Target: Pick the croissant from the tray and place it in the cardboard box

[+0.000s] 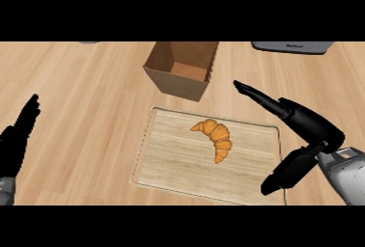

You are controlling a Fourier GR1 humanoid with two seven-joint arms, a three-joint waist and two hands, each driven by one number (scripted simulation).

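As woodgrain lines the tray [171,166], a ridged croissant [215,138] curves.

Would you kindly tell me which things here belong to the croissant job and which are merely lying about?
For the job: croissant, tray, cardboard box, right hand open at the tray's right side.
Lying about: grey appliance at the far right, left hand resting open at the view's left edge.

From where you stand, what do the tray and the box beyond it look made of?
The tray looks like pale wood with a matte finish: grain lines run across it. The box looks like plain brown cardboard, dull and unprinted, with thin walls and an open top.
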